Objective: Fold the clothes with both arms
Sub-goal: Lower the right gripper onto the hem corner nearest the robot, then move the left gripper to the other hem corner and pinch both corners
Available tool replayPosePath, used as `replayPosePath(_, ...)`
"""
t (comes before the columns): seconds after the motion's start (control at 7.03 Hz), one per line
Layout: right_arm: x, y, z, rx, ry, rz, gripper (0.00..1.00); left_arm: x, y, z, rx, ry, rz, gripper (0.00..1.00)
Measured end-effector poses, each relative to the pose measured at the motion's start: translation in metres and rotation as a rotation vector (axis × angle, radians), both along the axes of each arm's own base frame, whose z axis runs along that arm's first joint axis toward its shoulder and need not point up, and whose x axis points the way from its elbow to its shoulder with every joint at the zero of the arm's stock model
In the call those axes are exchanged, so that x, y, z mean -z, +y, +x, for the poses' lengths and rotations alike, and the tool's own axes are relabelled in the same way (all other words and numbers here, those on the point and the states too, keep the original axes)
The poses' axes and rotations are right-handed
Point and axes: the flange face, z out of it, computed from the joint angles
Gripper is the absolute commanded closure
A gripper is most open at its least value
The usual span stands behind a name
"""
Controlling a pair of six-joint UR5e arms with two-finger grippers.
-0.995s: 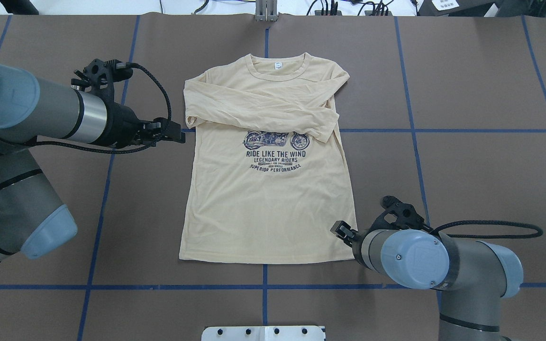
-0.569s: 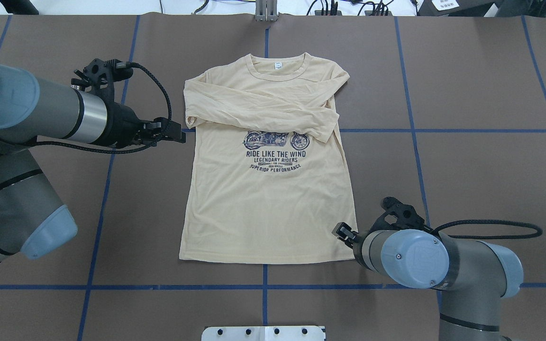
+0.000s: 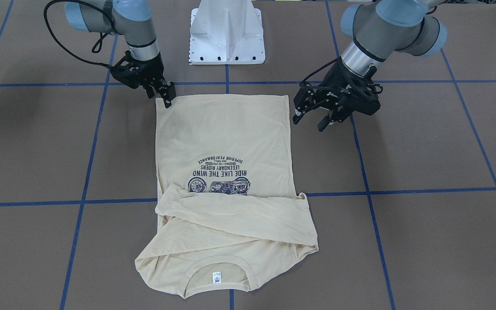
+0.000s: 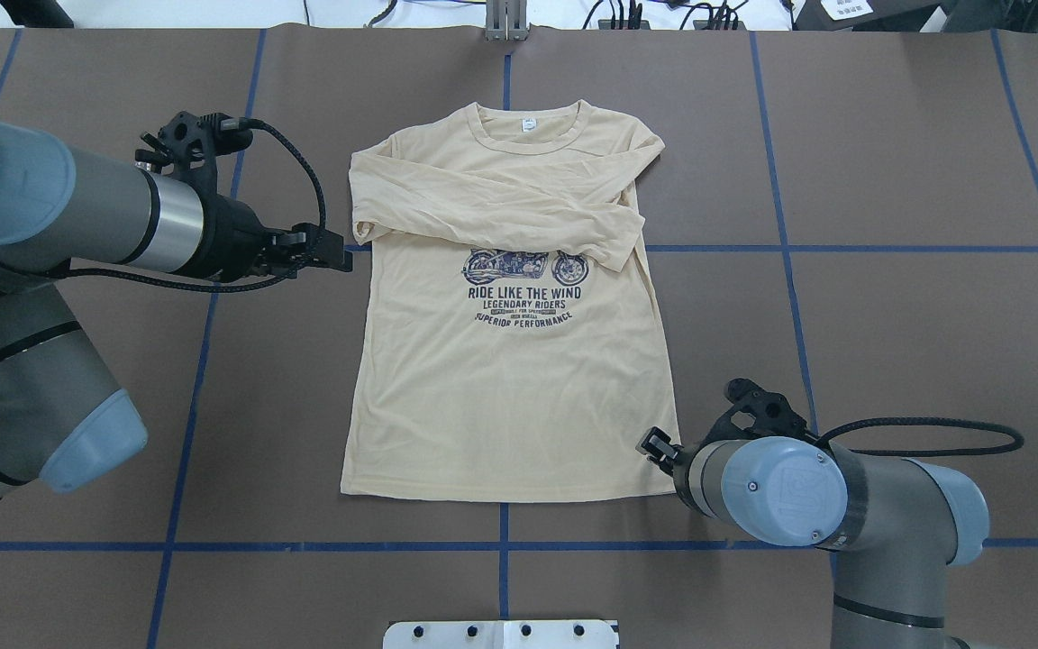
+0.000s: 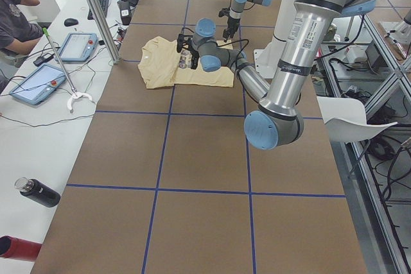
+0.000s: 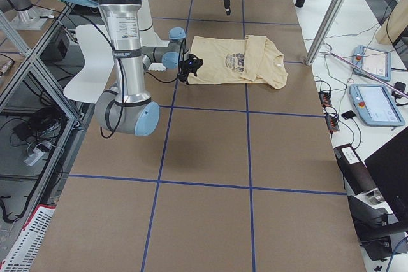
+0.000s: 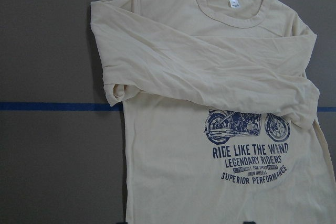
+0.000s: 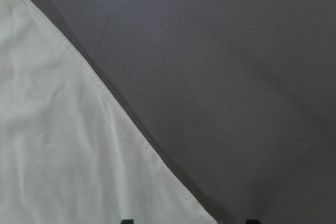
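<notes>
Holding left gripper [image 3: 308, 122] still in the air, jaws apart and empty, just beside side edge of shirt [image 4: 501, 397] lying flat at middle of tabletop [image 4: 888, 315]. Pointing right gripper [image 3: 168, 102] down at hem corner, jaws wide.

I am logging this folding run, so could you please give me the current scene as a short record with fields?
garment: cream T-shirt, flat on the table, print up, collar away from the robot
sleeves: both folded across the chest
left gripper: open, beside the shirt's left edge, holding nothing
right gripper: open, at the hem's right corner; contact unclear
fold state: body not yet folded
</notes>
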Motion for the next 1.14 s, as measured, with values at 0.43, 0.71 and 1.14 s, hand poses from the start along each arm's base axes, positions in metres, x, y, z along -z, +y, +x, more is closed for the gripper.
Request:
replayPosePath(0.43, -0.002, 0.001, 0.000, 0.012, 0.001, -0.014, 1.00, 0.001, 0.001, 0.000, -0.001, 0.002, 0.002, 0.21)
replayPosePath(0.71, 0.003, 0.001, 0.004, 0.026, -0.016, -0.028, 1.00, 0.002, 0.000, 0.001, 0.002, 0.005, -0.008, 0.21)
replayPosePath(1.14, 0.013, -0.009, 0.036, 0.033, -0.056, -0.070, 1.00, 0.005, 0.023, 0.029, 0.058, 0.050, -0.180, 0.21)
